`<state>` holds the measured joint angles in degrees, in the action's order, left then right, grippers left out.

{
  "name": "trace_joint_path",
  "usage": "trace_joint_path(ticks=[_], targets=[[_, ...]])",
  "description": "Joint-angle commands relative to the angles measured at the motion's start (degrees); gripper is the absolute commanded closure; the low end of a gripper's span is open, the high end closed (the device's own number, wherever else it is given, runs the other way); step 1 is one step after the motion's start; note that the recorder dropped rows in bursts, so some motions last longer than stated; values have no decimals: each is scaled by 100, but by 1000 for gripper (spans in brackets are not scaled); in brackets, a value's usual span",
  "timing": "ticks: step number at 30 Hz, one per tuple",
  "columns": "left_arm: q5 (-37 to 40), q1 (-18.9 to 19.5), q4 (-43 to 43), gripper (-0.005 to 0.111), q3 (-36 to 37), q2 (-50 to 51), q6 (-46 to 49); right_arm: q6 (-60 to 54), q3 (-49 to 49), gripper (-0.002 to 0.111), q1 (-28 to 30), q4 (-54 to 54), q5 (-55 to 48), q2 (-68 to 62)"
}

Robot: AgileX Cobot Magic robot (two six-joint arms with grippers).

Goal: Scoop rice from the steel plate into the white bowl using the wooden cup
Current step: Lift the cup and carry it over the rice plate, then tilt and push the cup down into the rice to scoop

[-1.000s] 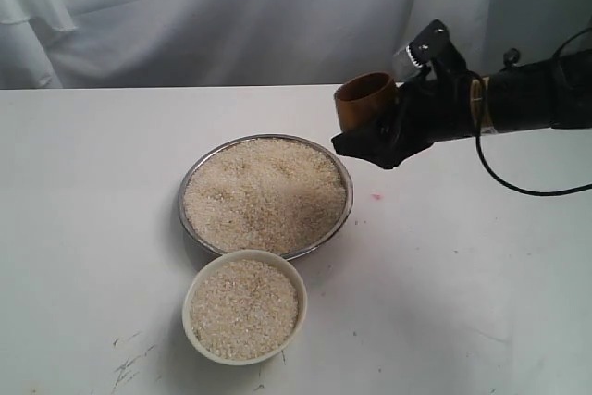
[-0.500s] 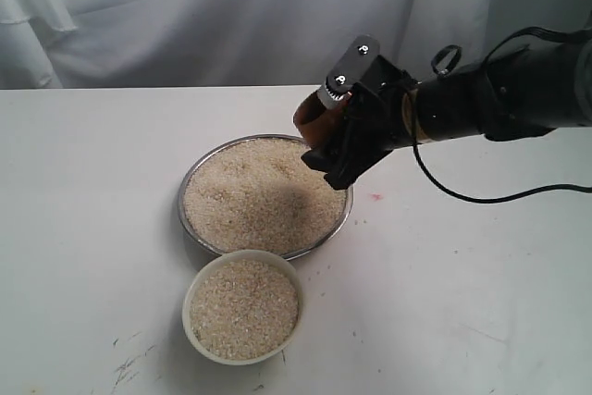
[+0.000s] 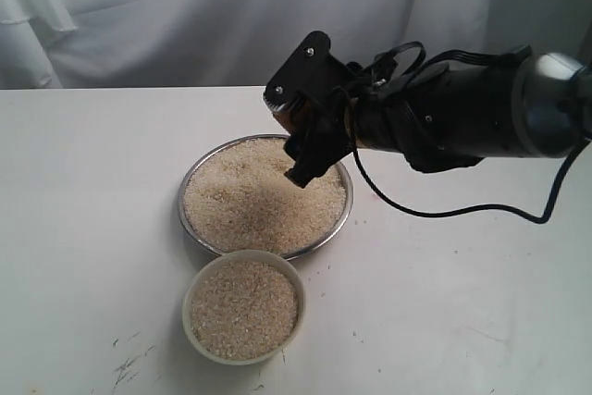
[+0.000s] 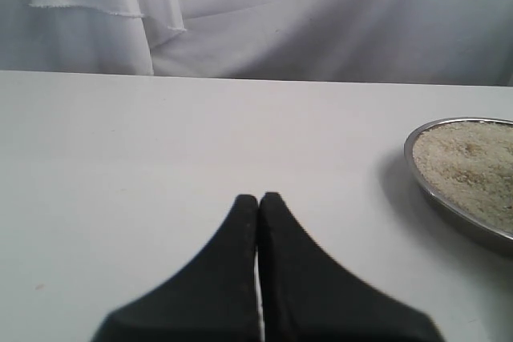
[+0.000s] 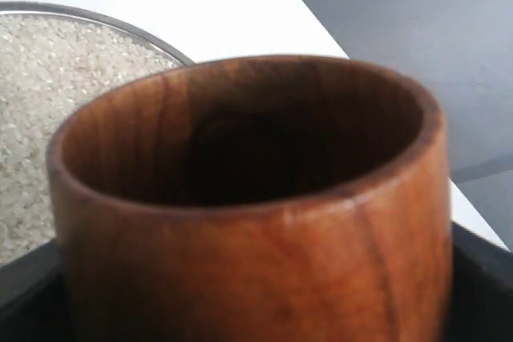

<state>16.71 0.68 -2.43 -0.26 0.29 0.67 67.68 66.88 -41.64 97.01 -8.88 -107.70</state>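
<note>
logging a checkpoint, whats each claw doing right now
left claw: closed, holding nothing
right claw: gripping the wooden cup

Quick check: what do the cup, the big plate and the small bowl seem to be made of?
The wooden cup: glossy reddish-brown wood, grain streaks visible. The steel plate: shiny silver metal, likely steel, with a thin reflective rim. The white bowl: smooth cream-white, thick rim; ceramic or plastic, cannot tell.

The wooden cup (image 3: 292,121) (mostly hidden) hangs above the steel plate (image 3: 182,211).
</note>
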Motion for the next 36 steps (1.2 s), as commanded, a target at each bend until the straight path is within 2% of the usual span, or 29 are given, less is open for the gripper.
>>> trace_joint_path(ticks=[1,6,17,21,23,27,33,34,36], targets=[[-36,-9,-4,107,26,-29,-18,178,35,108,-69,-64,40,157],[-36,-9,-4,107,26,-29,-18,729,35,108,-69,-64,95,183],[-36,-9,-4,107,26,-29,-18,816,14,108,6,-355,393,206],[-36,-9,-4,107,26,-29,-18,570,38,108,81,-537,995,206],[-36,-9,-4,107,26,-29,-18,-434,66,108,102,-1468,1046,206],[-36,-9,-4,107,26,-29,-18,-3737,75,108,114,-3901,1059,206],[-36,-9,-4,107,26,-29,-18,-8198,90,108,114,-6795,858,206],[-36,-9,-4,107,26,-29,-18,-9679,194,108,114,-7889,524,206],[-36,-9,-4,107,26,-29,-18,-11330,323,108,114,-8880,99,206]])
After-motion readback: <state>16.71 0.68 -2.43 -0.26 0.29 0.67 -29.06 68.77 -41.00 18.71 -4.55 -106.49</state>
